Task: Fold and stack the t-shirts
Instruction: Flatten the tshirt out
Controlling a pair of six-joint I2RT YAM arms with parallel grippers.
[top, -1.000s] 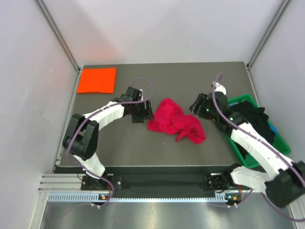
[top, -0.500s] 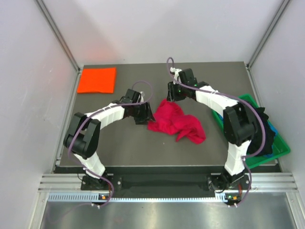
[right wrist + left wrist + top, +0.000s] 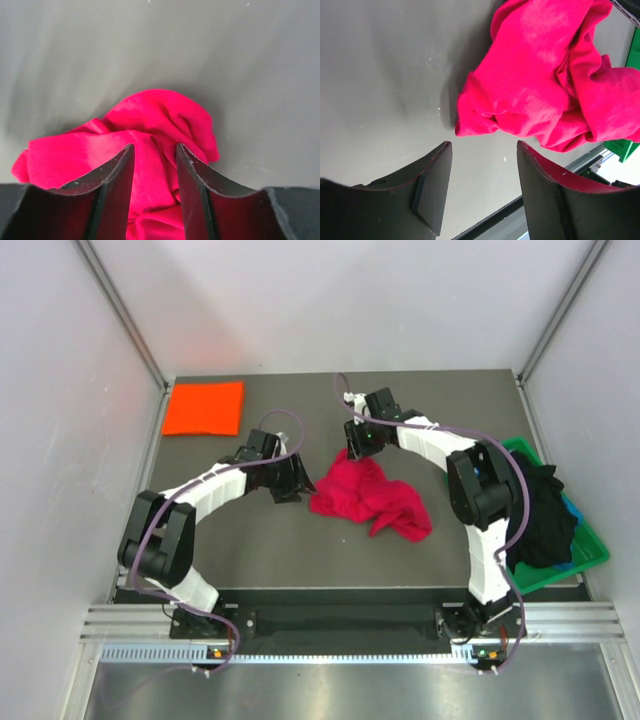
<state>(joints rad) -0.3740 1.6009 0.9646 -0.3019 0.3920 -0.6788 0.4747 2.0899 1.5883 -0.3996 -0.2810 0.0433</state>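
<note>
Crimson t-shirt [image 3: 370, 498] lies crumpled in the middle of the table [image 3: 250, 550].
Your left gripper [image 3: 483, 149] stands spread, empty, just beside its edge; your right gripper [image 3: 155, 149] hangs over its far end, jaws parted.

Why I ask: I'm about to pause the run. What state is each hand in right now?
Left hand: open, empty, just short of the red t-shirt.
Right hand: open, over the same shirt, gripping nothing.
</note>
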